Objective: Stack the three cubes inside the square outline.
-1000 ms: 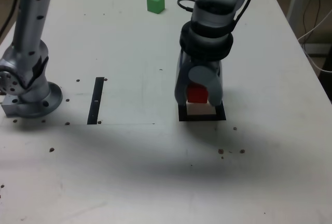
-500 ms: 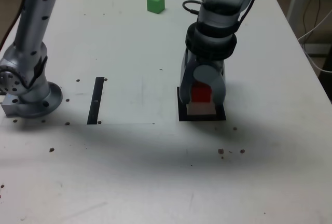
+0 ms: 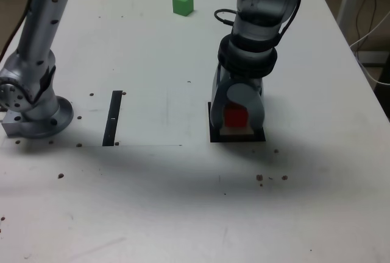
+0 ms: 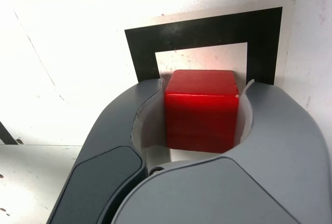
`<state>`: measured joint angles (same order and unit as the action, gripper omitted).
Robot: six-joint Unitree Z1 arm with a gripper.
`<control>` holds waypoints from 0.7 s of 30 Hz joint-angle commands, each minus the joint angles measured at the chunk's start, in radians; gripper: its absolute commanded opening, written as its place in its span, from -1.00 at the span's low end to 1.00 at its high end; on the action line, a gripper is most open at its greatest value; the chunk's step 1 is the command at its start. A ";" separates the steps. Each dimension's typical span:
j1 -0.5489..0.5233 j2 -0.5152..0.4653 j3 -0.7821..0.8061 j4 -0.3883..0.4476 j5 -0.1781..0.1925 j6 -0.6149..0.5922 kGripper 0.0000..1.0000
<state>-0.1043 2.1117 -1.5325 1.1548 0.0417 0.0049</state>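
A white table point(image 3: 152, 202) fills the exterior view. At its left edge stands the arm's metal base point(image 3: 33, 114), bolted down, with the arm rising out of frame. Just right of it, toward the middle of the surface, a narrow black strip point(image 3: 113, 118) lies flat. Near the far edge, a green cube point(image 3: 183, 3) sits alone, well apart from everything else. Further right, in the right half of the surface, lies the square outline point(image 3: 214, 136), a thick black frame with a pale centre. The gripper point(image 3: 236, 117) hangs directly over it, pointing down, its two grey jaws closed against opposite sides of a red cube point(image 3: 235, 117). In the wrist view, the red cube point(image 4: 201, 110) sits squarely between the jaws with the outline's point(image 4: 207, 32) pale centre beneath it; whether it touches the surface cannot be told. No yellow cube is visible in either view. The task looks to be at an early stage: the first cube is over the outline but not released, and the green one is untouched.
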 commanded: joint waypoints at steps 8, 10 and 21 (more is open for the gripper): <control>0.000 -0.002 0.012 -0.001 0.001 0.000 0.99; 0.000 -0.004 0.013 0.001 0.001 0.000 0.99; 0.000 -0.048 0.005 0.027 0.001 -0.001 0.99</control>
<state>-0.1043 2.0737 -1.5246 1.1752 0.0423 0.0049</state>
